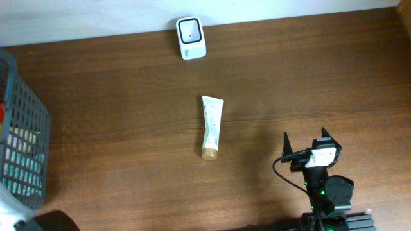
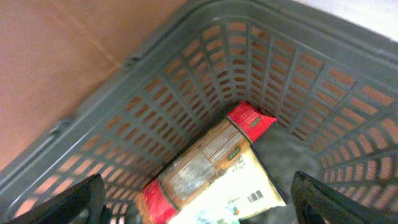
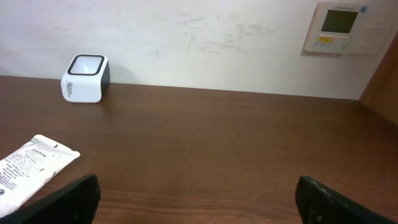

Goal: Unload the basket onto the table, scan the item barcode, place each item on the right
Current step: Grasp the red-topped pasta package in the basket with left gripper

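Hidden: from overhead you only get a dark bit of the L arm at the bottom-left corner. The basket (image 1: 26, 128) is cut off by the left edge. The print on the tube (image 1: 212, 127) is too small to read, and you can't make out a barcode on it.
L pincer (image 2: 198, 180): fingers wide apart, gripping nothing. It hangs over the inside of the basket, above a packet (image 2: 205, 162) w/ red ends lying on the basket floor. A barcode shows on the packet's white face.
R pincer (image 1: 305, 136): jaws apart and empty, at the front-right of the table (image 1: 115, 83), well apart from the tube.
Item: the tube lies flat mid-table, cap toward the front edge, crimped end toward the scanner (image 1: 191, 38). The R wrist view cuts it off at the left edge.
Scanner: stands at the back edge, by the wall.
Room: you have bare wood btwn the R pincer and tube, and btwn the tube and scanner.
Around: a wall panel (image 3: 342, 26) w/ a small display, upper right in the R wrist view.
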Robot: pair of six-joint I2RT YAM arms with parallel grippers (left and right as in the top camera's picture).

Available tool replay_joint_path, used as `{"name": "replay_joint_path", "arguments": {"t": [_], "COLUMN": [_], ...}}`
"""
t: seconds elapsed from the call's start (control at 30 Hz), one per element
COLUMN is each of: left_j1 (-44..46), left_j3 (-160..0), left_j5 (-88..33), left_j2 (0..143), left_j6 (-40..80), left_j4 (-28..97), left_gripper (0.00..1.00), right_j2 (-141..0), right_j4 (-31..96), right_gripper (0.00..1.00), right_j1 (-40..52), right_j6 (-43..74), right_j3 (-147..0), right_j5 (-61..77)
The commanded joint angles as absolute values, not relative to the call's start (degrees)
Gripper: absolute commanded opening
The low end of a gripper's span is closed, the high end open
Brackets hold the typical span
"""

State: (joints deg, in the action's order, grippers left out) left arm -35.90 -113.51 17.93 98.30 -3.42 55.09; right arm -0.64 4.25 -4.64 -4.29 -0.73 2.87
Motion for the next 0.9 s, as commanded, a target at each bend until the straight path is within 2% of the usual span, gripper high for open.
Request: {"name": "replay_joint_path", "arguments": {"t": [0.0, 0.07, 0.37, 0.67, 0.87], "left_j1": [-36.9, -37.1, -38.6, -40.0, -40.6], "left_j3": [-113.3, -113.3, -113.3, -113.3, -113.3], "left_j5": [15.4, 15.9, 17.2, 16.7, 16.9], "left_j2": [105.4, 110.7, 124.5, 134.1, 135.4], "left_j6": [-11.4, -11.5, -14.0, -16.4, -16.4], "left_j4": [53.4, 52.1, 43.2, 42.1, 40.8], "left_gripper": [0.94, 0.99, 0.99, 0.99, 0.97], "right_j2": [-0.2, -0.2, -0.2, -0.2, -0.2], "right_j4": [4.3, 4.3, 4.3, 4.3, 4.3], "right_gripper": [0.99, 0.99, 0.99, 0.99, 0.99], "right_j1": [-4.9, -4.9, -4.9, -4.9, -4.9], "right_j6": [-4.1, -4.1, -4.1, -4.1, -4.1], "right_j3": [-0.3, -0.3, -0.3, -0.3, -0.3], "right_j5": [2.9, 2.9, 2.9, 2.9, 2.9]}}
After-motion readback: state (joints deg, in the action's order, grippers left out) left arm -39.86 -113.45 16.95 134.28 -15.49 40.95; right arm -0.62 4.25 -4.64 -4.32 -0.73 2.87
